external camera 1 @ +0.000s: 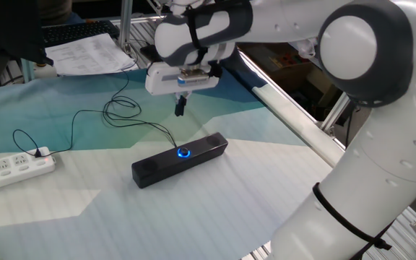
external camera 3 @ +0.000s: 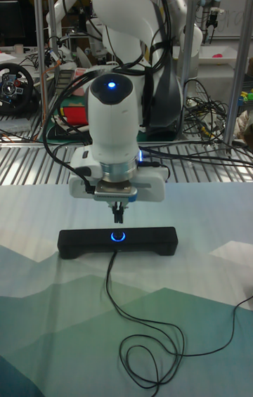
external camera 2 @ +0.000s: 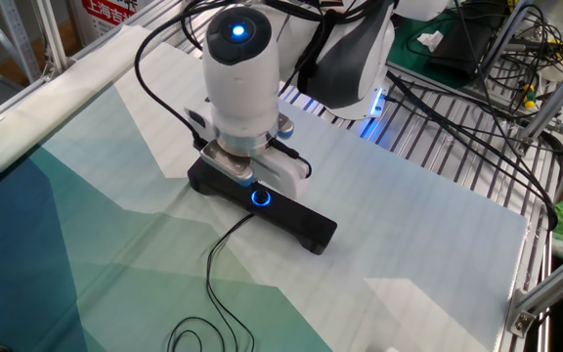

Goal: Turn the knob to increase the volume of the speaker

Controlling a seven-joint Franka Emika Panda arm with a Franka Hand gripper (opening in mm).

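Observation:
The speaker [external camera 1: 179,159] is a long black bar lying on the pale cloth, also seen in the other fixed view [external camera 2: 301,223] and the tall view [external camera 3: 77,242]. Its knob [external camera 1: 184,152] glows blue at the middle of the bar [external camera 2: 261,198] [external camera 3: 117,235]. My gripper [external camera 1: 180,108] hangs above and behind the knob, fingers pressed together, holding nothing. In the tall view the gripper [external camera 3: 118,213] sits just above the knob, apart from it. The gripper's fingertips are hidden behind the wrist in the other fixed view.
A thin black cable [external camera 1: 114,115] loops from the speaker across the teal cloth to a white power strip [external camera 1: 13,167] at the left edge. Papers [external camera 1: 85,54] lie at the back. A metal rack [external camera 2: 477,147] borders the table.

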